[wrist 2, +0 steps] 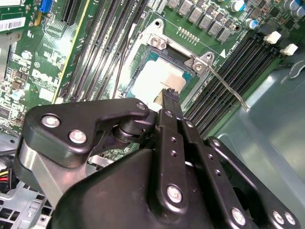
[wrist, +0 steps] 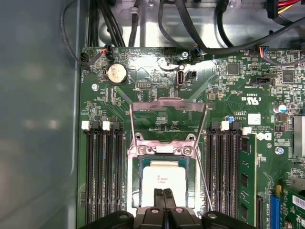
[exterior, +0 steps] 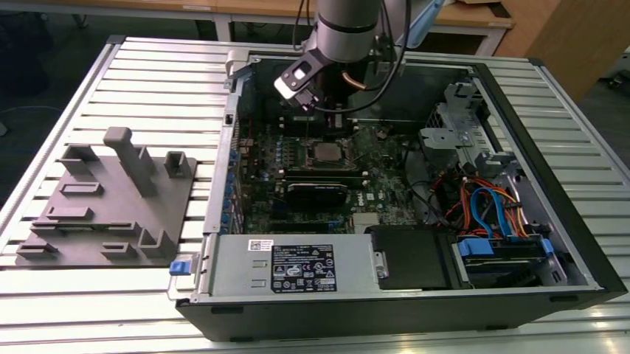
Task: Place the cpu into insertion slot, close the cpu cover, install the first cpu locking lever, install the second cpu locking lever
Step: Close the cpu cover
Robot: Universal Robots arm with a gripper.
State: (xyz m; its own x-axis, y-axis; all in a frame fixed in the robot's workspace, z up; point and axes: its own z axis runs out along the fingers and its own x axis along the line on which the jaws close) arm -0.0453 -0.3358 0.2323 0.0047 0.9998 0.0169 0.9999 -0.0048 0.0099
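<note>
Silvery cpu (wrist: 164, 171) in insertion slot (wrist: 132, 186), cpu cover (wrist: 167, 102) raised; gripper (wrist: 164, 191) pinched shut at chip's edge, where a nudge could skew it.

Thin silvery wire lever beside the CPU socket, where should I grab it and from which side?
Probably near the bent free end of the thin silvery wire lever, which sticks out by the long black memory slots with room around it. Come from above, jaws across the rod.
</note>
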